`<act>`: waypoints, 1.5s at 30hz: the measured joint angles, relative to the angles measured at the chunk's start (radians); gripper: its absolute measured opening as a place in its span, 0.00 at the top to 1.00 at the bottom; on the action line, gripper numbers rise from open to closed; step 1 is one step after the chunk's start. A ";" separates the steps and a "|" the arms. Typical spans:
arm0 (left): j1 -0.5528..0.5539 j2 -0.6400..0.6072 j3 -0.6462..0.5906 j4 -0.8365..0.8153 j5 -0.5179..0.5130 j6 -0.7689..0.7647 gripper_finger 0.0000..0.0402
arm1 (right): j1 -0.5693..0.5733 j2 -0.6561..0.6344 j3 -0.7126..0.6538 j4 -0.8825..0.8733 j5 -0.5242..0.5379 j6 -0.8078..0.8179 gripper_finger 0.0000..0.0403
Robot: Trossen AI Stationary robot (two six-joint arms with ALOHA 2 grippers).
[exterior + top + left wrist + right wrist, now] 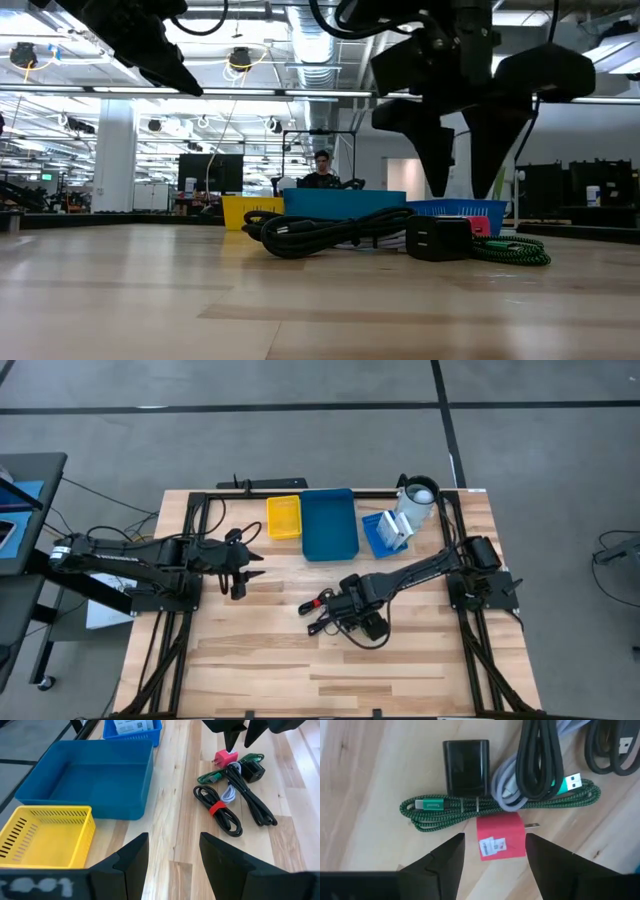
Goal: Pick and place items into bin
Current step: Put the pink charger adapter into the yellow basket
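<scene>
Right gripper (492,852) spread wide, holding nothing, hovering just above the red charger (501,839), which lies on the table touching the green cable (470,807), beside the black charger (466,766). Left gripper (172,860) spread, empty, near the yellow bin (45,836).

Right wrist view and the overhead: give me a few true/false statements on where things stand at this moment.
1. The right hand hangs open above the red charger. True.
2. The large blue bin already holds a cable. False: it shows nothing inside.
3. The green braided cable lies against the black charger. True.
4. The left hand grips the yellow basket. False: it hangs open and apart from it.
5. The white cup lies tipped at mid-table. False: it stands at the far edge.
</scene>
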 joint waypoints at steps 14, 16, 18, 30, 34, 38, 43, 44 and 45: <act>0.000 0.000 0.000 0.000 0.000 -0.014 0.58 | -0.014 0.000 -0.065 0.006 0.022 -0.044 0.46; 0.000 0.000 0.000 0.000 0.000 -0.014 0.58 | -0.010 0.000 -0.077 0.021 0.025 -0.044 0.46; 0.000 0.000 0.000 -0.001 0.000 -0.014 0.58 | -0.002 0.000 -0.077 0.045 0.032 -0.045 0.46; 0.000 0.000 0.000 -0.001 0.000 -0.015 0.58 | 0.009 0.000 -0.077 0.062 0.085 -0.079 0.46; 0.000 0.000 0.000 -0.001 0.000 -0.015 0.58 | 0.008 0.000 -0.077 0.066 0.090 -0.079 0.46; 0.000 0.000 0.000 -0.001 0.000 -0.015 0.58 | 0.009 0.000 -0.077 0.080 0.093 -0.100 0.46; 0.000 0.000 0.000 -0.001 0.000 -0.015 0.58 | 0.009 0.000 -0.077 0.085 0.093 -0.107 0.46; 0.000 0.000 0.000 -0.001 0.000 -0.015 0.58 | 0.009 0.000 -0.077 0.085 0.092 -0.107 0.46; 0.000 0.000 0.000 -0.001 0.000 -0.015 0.58 | 0.009 0.000 -0.077 0.086 0.092 -0.109 0.46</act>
